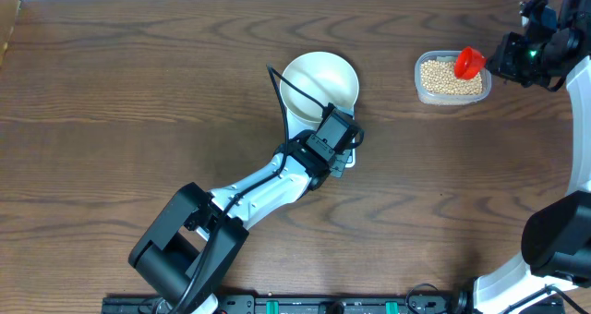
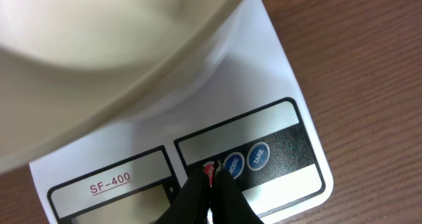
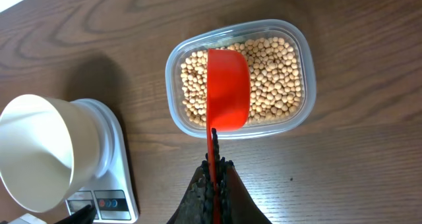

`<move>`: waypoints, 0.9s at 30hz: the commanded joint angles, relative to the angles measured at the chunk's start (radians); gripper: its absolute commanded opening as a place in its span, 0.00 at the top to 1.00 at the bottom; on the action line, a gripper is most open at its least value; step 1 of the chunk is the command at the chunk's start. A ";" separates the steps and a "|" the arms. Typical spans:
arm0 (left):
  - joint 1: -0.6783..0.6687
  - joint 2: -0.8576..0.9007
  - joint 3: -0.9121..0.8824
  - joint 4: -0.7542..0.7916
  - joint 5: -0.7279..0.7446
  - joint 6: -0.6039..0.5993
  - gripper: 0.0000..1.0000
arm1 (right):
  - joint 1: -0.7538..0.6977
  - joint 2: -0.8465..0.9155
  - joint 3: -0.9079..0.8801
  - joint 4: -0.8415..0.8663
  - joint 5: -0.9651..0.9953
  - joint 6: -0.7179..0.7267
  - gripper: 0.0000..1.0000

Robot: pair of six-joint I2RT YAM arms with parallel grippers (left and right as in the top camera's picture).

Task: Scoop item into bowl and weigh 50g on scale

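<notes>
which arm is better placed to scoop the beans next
Right. The right pincer is shut on the red scoop, held over the beans in the clear tub. The left pincer is shut and empty, tips at the scale buttons.

You have bright, even light in all three views, with only soft shadows on the table (image 1: pixel 111 92). In the left wrist view, the bowl (image 2: pixel 99 59) just ahead of the left gripper (image 2: pixel 212 178) is blurred and washed pale. The scale (image 2: pixel 277 79) face at its tips is sharp enough to read. Ahead and left of the right gripper (image 3: pixel 215 168) lies a broad soft shadow. Its fingers are dark, the scoop (image 3: pixel 228 85) is vivid red, and the tub (image 3: pixel 307 79) rim shows faint glare.
</notes>
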 commanded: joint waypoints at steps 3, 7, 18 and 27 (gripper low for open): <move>-0.001 0.031 -0.003 0.019 -0.016 0.014 0.93 | -0.006 -0.013 0.017 -0.002 -0.021 -0.017 0.99; 0.000 0.053 -0.003 0.021 -0.016 0.014 0.93 | -0.006 -0.013 0.017 -0.002 -0.025 -0.025 0.99; 0.002 0.058 -0.003 0.021 -0.062 0.022 0.93 | -0.006 -0.013 0.017 -0.002 -0.025 -0.027 0.99; 0.013 0.066 -0.003 0.025 -0.057 0.029 0.93 | -0.006 -0.013 0.017 -0.002 -0.025 -0.027 0.99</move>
